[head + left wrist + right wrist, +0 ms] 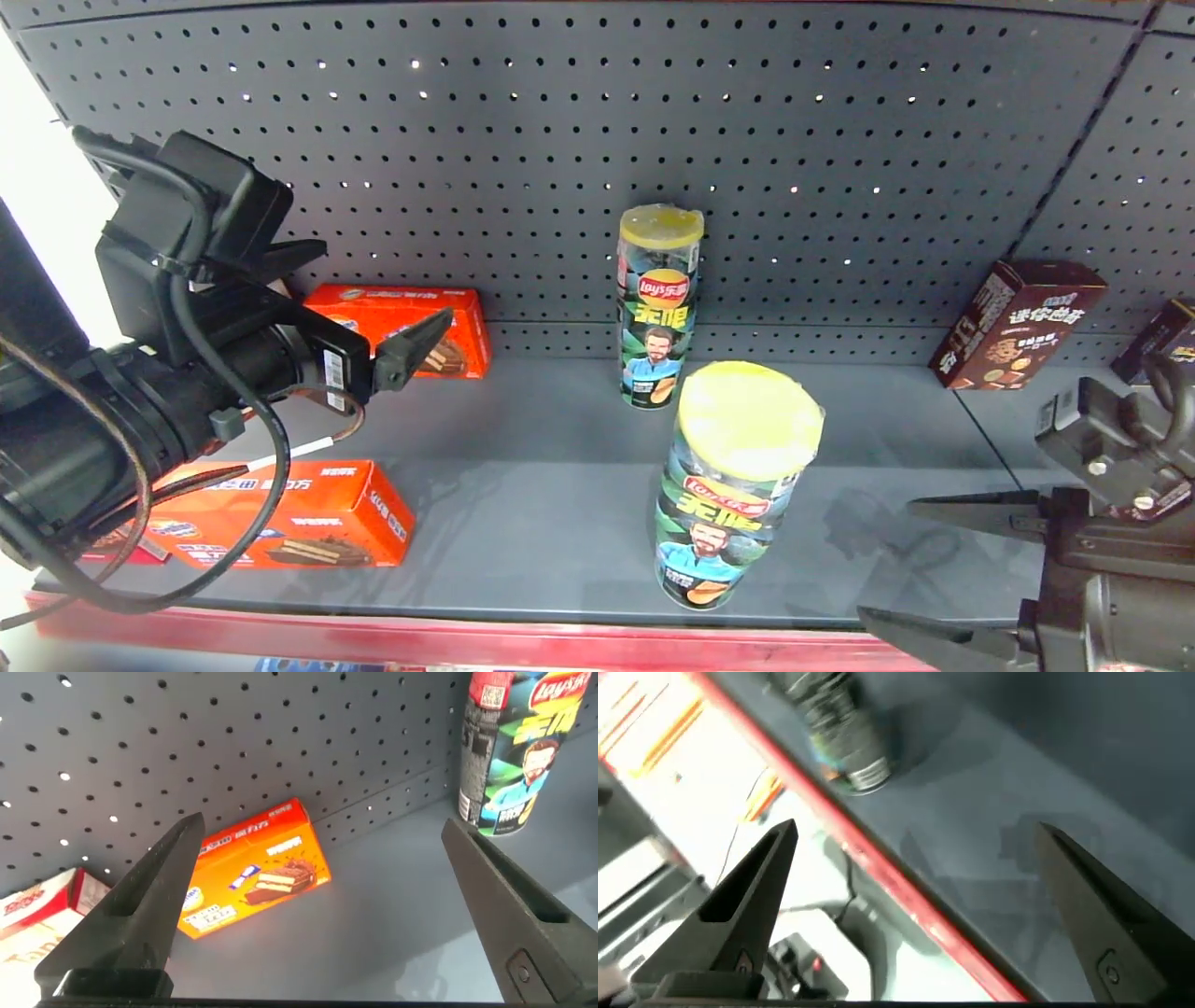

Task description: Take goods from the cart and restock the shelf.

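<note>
Right gripper gapes empty at four o'clock of the front chip can, left gripper likewise empty by the rear orange box; I'd back out straight, no toppling.

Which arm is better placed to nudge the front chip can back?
Right, likely: open right gripper sits beside the front yellow-lidded chip can; left gripper is farther, by the rear orange box.
</note>
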`<state>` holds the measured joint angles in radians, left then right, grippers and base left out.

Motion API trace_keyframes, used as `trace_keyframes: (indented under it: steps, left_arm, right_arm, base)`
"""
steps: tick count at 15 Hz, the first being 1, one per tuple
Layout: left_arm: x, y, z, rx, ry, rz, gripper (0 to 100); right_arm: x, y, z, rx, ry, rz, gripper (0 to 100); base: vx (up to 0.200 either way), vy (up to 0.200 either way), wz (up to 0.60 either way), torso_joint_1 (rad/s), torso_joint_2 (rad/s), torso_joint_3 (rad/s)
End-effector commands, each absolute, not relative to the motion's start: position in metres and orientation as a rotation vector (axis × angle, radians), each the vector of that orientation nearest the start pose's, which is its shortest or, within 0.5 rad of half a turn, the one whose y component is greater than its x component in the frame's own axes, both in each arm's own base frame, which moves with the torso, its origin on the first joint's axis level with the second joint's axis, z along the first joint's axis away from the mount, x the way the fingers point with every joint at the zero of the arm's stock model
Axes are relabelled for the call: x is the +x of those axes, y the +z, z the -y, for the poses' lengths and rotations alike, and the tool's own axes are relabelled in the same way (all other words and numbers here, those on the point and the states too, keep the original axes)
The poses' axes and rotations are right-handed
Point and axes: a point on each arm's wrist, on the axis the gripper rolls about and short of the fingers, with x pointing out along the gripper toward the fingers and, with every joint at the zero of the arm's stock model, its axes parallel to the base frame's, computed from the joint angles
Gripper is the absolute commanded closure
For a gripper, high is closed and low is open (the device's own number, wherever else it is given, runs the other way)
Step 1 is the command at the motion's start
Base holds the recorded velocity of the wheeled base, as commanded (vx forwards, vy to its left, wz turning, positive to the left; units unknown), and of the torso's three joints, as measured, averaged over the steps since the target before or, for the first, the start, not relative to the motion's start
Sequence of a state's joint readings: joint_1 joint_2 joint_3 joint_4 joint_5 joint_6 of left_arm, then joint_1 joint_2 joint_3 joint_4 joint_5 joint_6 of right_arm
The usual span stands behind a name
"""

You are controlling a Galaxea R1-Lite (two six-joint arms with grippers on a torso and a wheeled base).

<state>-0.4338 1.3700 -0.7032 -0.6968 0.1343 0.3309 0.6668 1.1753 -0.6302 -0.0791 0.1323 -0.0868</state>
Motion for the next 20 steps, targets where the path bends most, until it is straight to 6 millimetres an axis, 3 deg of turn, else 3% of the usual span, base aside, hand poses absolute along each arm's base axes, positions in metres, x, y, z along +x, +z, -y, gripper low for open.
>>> trace_keyframes:
  steps: [1,9,14,20]
  left_arm:
    - [0.207,0.247,0.092,0.322,-0.291,0.073,0]
    - [0.208,0.247,0.093,0.322,-0.293,0.072,0]
    - [0.210,0.246,0.094,0.319,-0.291,0.082,0]
    - [0.210,0.246,0.094,0.319,-0.291,0.082,0]
  right_arm:
    - [0.131,0.197,-0.112,-0.236,0.834,-0.465,0]
    - [0.143,0.187,-0.131,-0.262,0.869,-0.509,0]
    - [0.166,0.189,-0.148,-0.258,0.855,-0.513,0]
    - [0.183,0.191,-0.144,-0.241,0.793,-0.513,0]
  base:
    - [0.000,0.000,0.00,0.000,0.00,0.000]
    - [0.000,0.000,0.00,0.000,0.00,0.000]
    - [0.000,0.000,0.00,0.000,0.00,0.000]
    - [0.000,0.000,0.00,0.000,0.00,0.000]
